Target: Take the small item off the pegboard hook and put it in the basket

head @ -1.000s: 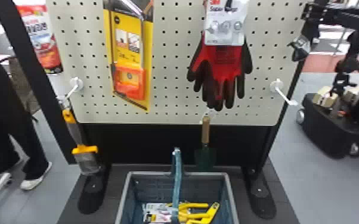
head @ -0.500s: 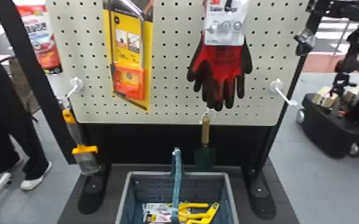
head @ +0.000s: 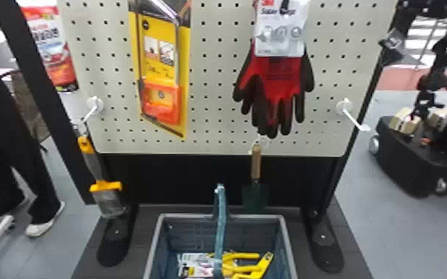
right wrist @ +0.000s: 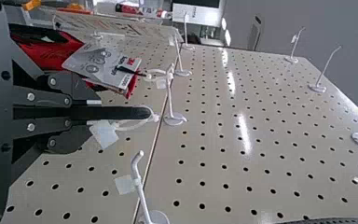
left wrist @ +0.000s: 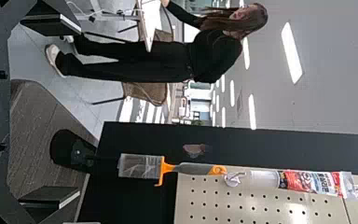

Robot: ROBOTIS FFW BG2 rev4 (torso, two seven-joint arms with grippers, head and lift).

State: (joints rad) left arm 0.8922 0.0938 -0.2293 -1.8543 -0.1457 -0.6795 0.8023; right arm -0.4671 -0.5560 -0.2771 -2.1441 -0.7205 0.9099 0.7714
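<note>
In the left wrist view, my left gripper [left wrist: 1, 112] is spread open near the board's left post, apart from the hung goods. My right gripper [right wrist: 150, 113] is shut in the right wrist view, its fingers together as one black bar pointing at the pegboard [right wrist: 256, 154]. A pale loop [right wrist: 137, 125] lies around the fingertips by a hook; I cannot tell whether they hold any of it. A white tag [right wrist: 104, 134] is beside it. The basket [head: 287, 241] stands below the board [head: 211, 92] in the head view, with yellow-handled tools [head: 247, 267] and a packet [head: 196, 261] inside.
Red-black gloves [head: 276, 81], a packaged saw [head: 159, 74], a trowel [head: 256, 163] and a brush [head: 105, 196] hang at the board. Bare hooks [right wrist: 142, 186] jut out near my right gripper. A wheeled black machine [head: 404, 159] stands at the right.
In the head view, the dark upper part at the far right has shifted slightly up and to the right. The basket and hanging goods have stayed in place.
</note>
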